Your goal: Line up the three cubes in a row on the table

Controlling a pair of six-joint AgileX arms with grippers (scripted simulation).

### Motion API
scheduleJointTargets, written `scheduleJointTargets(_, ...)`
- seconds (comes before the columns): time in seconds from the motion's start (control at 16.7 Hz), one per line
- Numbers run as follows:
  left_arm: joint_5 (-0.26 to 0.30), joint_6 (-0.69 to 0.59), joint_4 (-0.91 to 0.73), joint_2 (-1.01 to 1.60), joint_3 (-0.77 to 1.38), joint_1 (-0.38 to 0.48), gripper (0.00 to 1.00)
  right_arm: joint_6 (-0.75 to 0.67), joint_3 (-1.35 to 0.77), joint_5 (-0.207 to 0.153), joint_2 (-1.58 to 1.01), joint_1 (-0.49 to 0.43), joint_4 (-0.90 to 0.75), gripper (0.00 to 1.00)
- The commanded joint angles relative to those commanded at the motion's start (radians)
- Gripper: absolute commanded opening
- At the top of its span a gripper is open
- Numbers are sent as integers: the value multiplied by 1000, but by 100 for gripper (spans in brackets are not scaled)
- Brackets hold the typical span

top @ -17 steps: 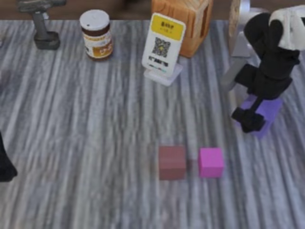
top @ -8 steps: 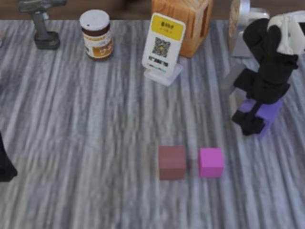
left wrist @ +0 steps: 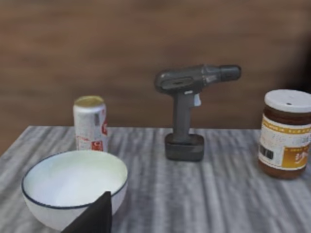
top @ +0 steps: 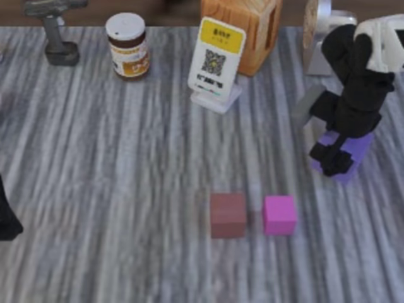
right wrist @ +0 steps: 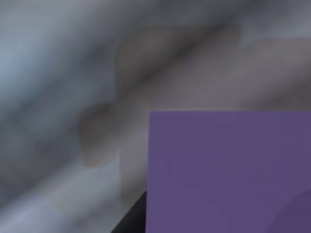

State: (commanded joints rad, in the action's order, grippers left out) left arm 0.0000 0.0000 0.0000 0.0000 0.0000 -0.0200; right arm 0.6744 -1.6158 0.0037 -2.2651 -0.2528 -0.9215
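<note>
Reddish-brown cube [top: 228,214] and magenta cube [top: 279,214] already aligned; violet cube [top: 353,149] outstanding, under right end effector [top: 332,156], grip indeterminable.

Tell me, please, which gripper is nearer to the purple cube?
The right. The right gripper is directly over the purple cube at the table's right side. The left gripper is parked at the far left edge, across the whole table from it.

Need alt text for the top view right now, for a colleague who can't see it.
The right gripper sits over the violet cube at the table's right side. The reddish-brown cube and magenta cube lie side by side, apart, near the middle.
</note>
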Motion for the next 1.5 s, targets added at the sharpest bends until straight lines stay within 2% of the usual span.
scheduleJointTargets(0.06,0,0,0,0,0,0,100,0,0,0,0,0,0,2)
scheduleJointTargets(0.12,0,0,0,0,0,0,100,0,0,0,0,0,0,0)
scheduleJointTargets(0.66,0,0,0,0,0,0,100,-1,-3,-1,8,1,-8,0)
scheduleJointTargets(1.08,0,0,0,0,0,0,100,0,-145,-2,77,-6,-225,0)
scheduleJointTargets(1.5,0,0,0,0,0,0,100,-1,-169,-2,74,-15,-248,0)
